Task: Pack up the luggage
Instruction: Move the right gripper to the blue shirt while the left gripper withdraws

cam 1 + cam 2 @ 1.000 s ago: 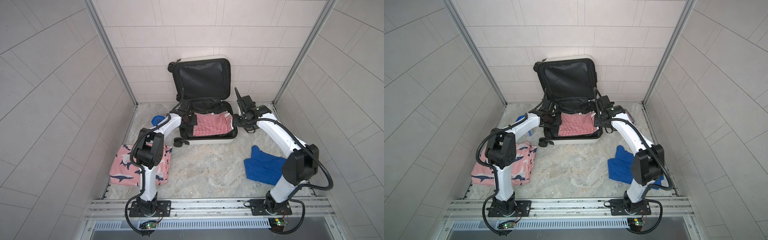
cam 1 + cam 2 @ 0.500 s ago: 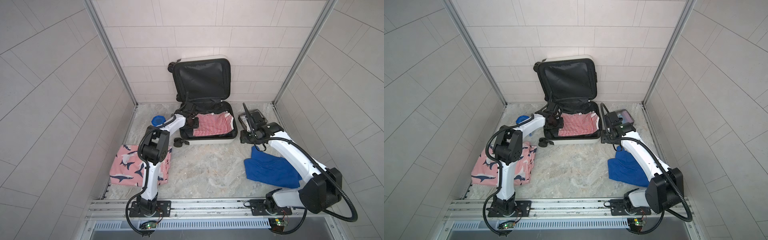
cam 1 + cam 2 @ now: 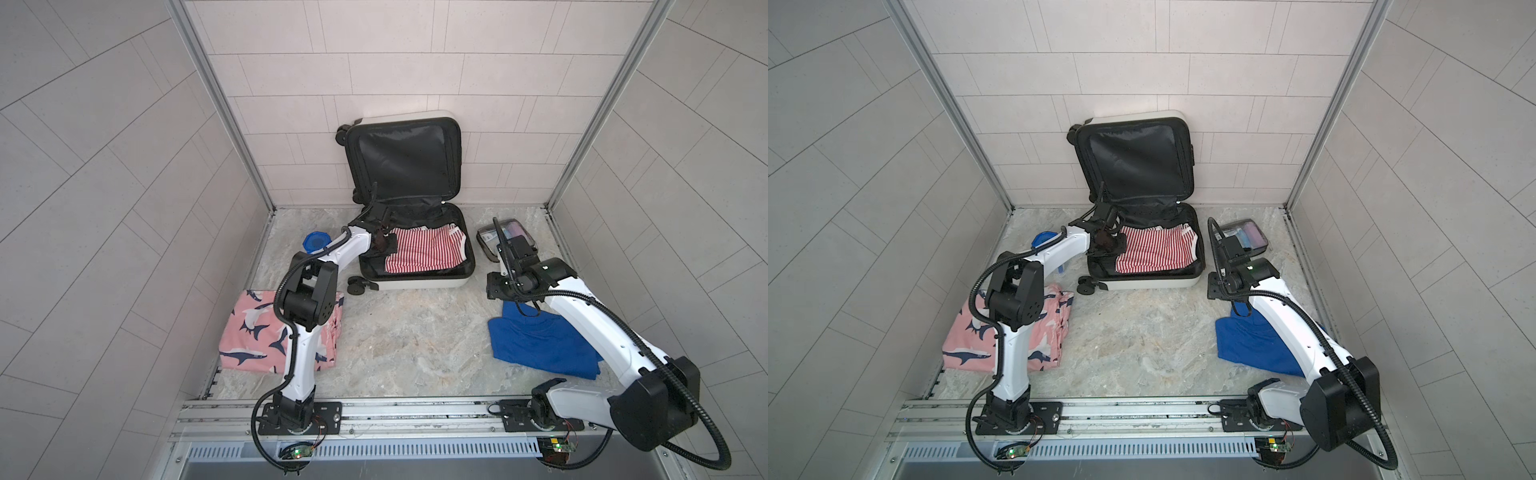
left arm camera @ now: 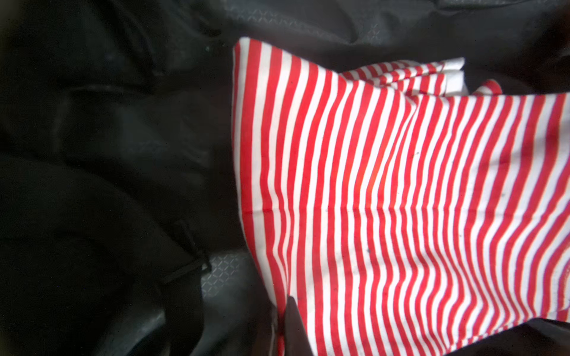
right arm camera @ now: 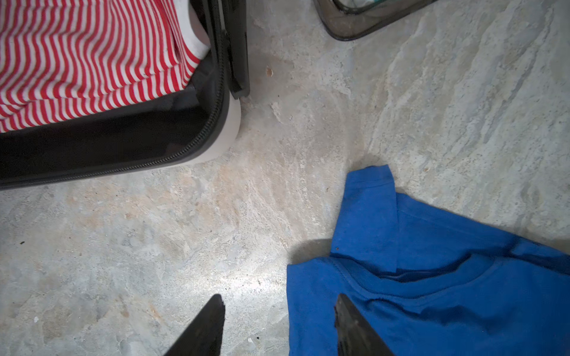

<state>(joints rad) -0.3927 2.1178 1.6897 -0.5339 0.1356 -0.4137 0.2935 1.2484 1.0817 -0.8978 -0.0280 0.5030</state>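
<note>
Red-and-white striped shirt lies flat in the lower half of the luggage. The case sits open at the back of the floor, lid propped on the rear wall.

Two changes vs a sec ago:
1. The left gripper is now fully closed where it stood open. It sits at the shirt's left edge, inside the case. The left wrist view shows only one dark finger over the stripes, so I can't tell if cloth is pinched or the jaws met on nothing.
2. The right gripper is gone from the case's right rim. It now hangs by the blue shirt, jaws apart w/ nothing between them, one finger over the cloth's edge and the other over bare stone.

Meaning, IMO: the striped shirt counts as packed, the L arm is tidying it or finishing there, and the R arm is lining up the blue shirt as the next item. Pink shark-print cloth and clear pouch lie outside the case.

Pose: the L arm stretches fwd, elbow raised above the pink cloth, forearm crossing the case's left wall, wrist tipped down. The R arm is folded low, elbow back near the rail, forearm slanting fwd, gripper pointing down.
</note>
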